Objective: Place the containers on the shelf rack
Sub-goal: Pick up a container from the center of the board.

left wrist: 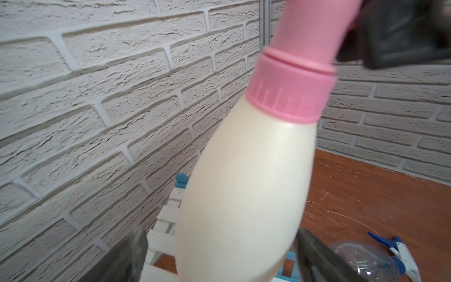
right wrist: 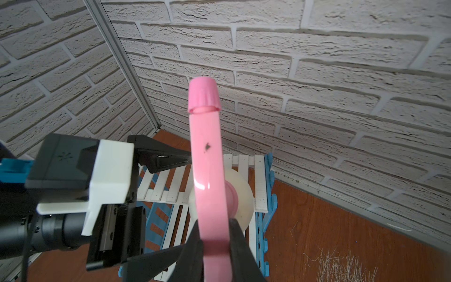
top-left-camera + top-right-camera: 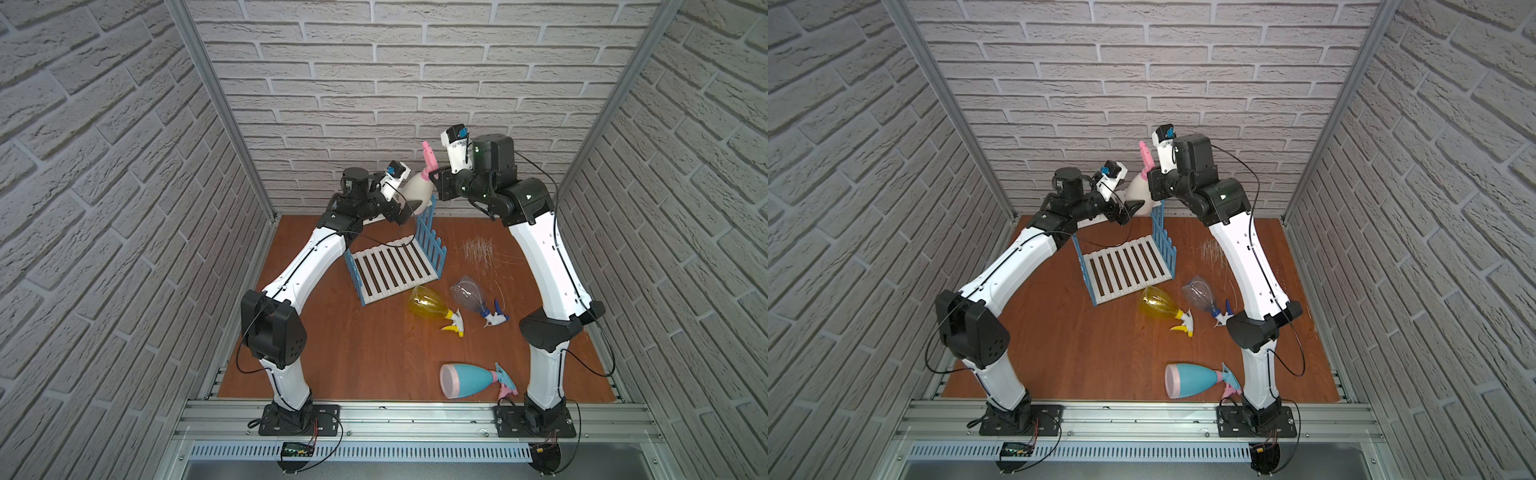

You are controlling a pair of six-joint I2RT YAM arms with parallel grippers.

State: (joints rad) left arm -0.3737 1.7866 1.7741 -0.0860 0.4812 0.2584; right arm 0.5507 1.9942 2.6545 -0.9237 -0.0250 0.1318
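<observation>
The cream-white container (image 3: 417, 189) (image 3: 1138, 192) with a pink trigger hangs tilted over the top shelf of the shelf rack (image 3: 395, 266) (image 3: 1125, 266). My right gripper (image 3: 434, 173) (image 2: 214, 234) is shut on its pink trigger head (image 2: 207, 171). Either side of the cream body (image 1: 244, 195), my left gripper (image 3: 409, 208) (image 1: 219, 258) is open, with a gap showing at one finger. On the table lie the yellow container (image 3: 428, 305) (image 3: 1158, 305), the clear container (image 3: 471, 295) (image 1: 366, 258) and the teal-blue container (image 3: 469, 380) (image 3: 1192, 380).
The rack stands near the back brick wall, its light-blue fence sides (image 3: 432, 237) rising by the held bottle. Brick walls close in on three sides. Thin pale strands lie on the wooden table (image 3: 353, 353) right of the rack. A metal rail (image 3: 415, 415) runs along the front.
</observation>
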